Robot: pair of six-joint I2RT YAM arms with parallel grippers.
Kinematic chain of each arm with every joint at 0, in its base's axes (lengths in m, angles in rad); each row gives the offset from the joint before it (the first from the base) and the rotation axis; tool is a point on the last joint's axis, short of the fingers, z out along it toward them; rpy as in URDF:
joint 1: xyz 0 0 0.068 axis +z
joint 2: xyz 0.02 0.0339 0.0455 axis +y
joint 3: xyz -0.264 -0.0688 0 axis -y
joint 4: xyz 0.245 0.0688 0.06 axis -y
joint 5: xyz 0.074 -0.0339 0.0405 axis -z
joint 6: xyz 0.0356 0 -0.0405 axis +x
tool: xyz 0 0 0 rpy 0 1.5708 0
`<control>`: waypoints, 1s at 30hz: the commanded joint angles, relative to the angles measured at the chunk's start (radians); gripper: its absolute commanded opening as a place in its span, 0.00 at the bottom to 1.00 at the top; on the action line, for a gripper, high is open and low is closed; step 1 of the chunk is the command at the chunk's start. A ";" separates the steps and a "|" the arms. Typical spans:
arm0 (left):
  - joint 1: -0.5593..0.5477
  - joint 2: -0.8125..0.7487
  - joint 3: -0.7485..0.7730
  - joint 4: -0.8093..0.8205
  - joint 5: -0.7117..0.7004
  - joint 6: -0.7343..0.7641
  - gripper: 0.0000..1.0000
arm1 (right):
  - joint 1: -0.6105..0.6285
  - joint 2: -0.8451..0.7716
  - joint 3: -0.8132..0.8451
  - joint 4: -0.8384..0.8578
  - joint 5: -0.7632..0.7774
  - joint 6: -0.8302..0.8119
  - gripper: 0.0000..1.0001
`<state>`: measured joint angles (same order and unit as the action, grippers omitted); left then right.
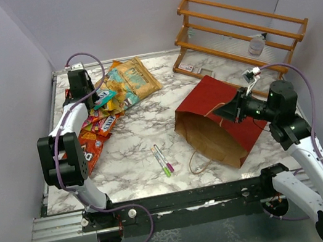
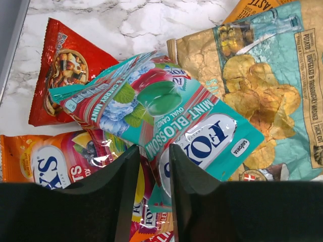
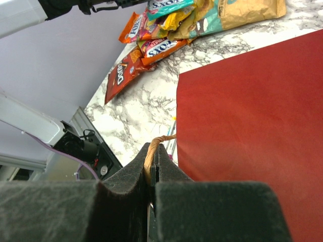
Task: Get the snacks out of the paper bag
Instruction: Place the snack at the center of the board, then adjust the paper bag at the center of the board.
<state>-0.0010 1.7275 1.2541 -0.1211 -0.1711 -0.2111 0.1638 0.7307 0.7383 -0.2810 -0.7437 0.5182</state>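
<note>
Snacks lie heaped below the slightly parted, empty left claw; the right claw pinches the handle of the paper bag (seemingly emptied).

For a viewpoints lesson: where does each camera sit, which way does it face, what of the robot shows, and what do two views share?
Top external: above and behind, looking down on the table; left arm and right arm show.
Left wrist: on the left arm, looking down past the open left gripper at the snacks.
Right wrist: on the right arm, looking across the paper bag; right gripper shut on its handle.
Shared: both wrist views show the big chip bag.
</note>
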 commanded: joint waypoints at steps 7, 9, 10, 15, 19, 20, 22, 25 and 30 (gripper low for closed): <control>-0.004 -0.125 0.013 0.012 0.036 -0.024 0.67 | 0.003 0.052 0.166 -0.026 0.005 -0.041 0.01; -0.004 -0.160 -0.004 0.033 0.043 -0.030 0.73 | 0.003 0.090 0.229 -0.022 -0.012 -0.040 0.01; -0.004 -0.174 -0.017 0.047 0.055 -0.032 0.76 | 0.003 0.106 0.267 -0.025 -0.015 -0.046 0.01; -0.004 -0.215 -0.039 0.072 0.112 -0.040 0.81 | 0.003 0.184 0.483 -0.094 0.025 -0.133 0.01; -0.004 -0.242 -0.048 0.085 0.130 -0.038 0.81 | 0.003 0.201 0.580 -0.182 0.219 -0.255 0.01; -0.004 -0.247 -0.050 0.090 0.136 -0.039 0.82 | 0.003 0.197 0.563 -0.192 0.279 -0.264 0.01; -0.003 -0.253 -0.054 0.094 0.145 -0.039 0.82 | 0.003 0.183 0.503 -0.195 0.394 -0.267 0.01; -0.004 -0.251 -0.055 0.094 0.149 -0.038 0.82 | 0.003 0.186 0.426 -0.220 0.569 -0.267 0.01; -0.002 -0.247 -0.054 0.095 0.168 -0.037 0.82 | 0.003 0.238 0.377 -0.305 0.827 -0.254 0.01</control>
<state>-0.0021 1.5070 1.2026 -0.0582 -0.0444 -0.2413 0.1646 0.9245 1.1576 -0.4801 -0.2287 0.2794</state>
